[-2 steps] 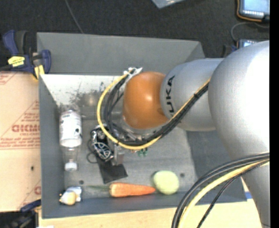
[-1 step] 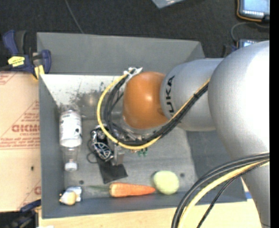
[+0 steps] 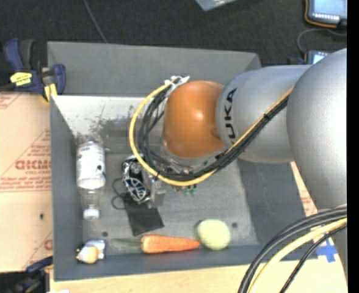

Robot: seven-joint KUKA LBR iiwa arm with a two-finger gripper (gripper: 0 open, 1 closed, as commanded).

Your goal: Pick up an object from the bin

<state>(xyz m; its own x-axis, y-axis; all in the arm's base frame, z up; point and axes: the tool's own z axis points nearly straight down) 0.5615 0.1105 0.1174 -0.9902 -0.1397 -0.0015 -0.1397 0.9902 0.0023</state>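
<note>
The arm (image 3: pixel 271 118) is reaching into the grey bin (image 3: pixel 240 182) from the 3 o'clock side, and its orange cover (image 3: pixel 192 118) is sitting over the bin's middle, slightly toward 12 o'clock, with yellow and black cables (image 3: pixel 137 124) looping round it on the 9 o'clock side. Below the cover, the claw (image 3: pixel 140 185) is hanging low near the bin's centre, toward 8 o'clock of the cover; it is showing as a dark tangle of metal and wire, and I cannot tell whether it is spread wide or drawn narrow. Just beside it, toward 6 o'clock, a black flat piece (image 3: pixel 146 218) is lying on the bin floor, tilted a little, with its upper end reaching up to the claw; whether the two are touching cannot be made out. A clear plastic bottle (image 3: pixel 90 170) with a white cap is lying lengthwise at 9 o'clock, near the claw but apart from it. Along the 6 o'clock wall an orange carrot (image 3: pixel 170 244) is lying flat, with a pale green ball (image 3: pixel 213 234) touching its end toward 5 o'clock. In the 7 o'clock corner a small white and yellow thing (image 3: pixel 90 253) is resting, well apart from the claw.
</note>
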